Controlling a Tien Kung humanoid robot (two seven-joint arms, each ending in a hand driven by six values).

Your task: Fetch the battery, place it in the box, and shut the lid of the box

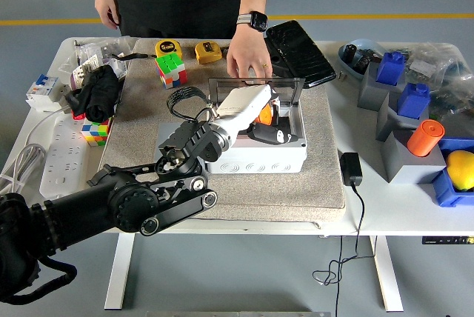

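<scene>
A white plastic box (255,155) stands on a grey mat (311,184) at the table's middle, its clear lid (289,86) tipped up at the back. My left hand (261,126), white-backed with black fingers, reaches from the lower left into the open box. Its fingers are curled on an orange and black battery (265,114) held inside the box. A person at the far side rests one hand (248,56) on the lid's top edge; the other hand (109,13) hangs by their side. My right arm is out of sight.
A black tablet-like slab (300,52) lies behind the box. Two Rubik's cubes (171,69) (95,130), two yellow tape measures (208,52), a power strip (63,158) and cables sit left. A black charger (351,169), grey and blue blocks (404,98), an orange cylinder (425,138) and a yellow ball (461,169) sit right.
</scene>
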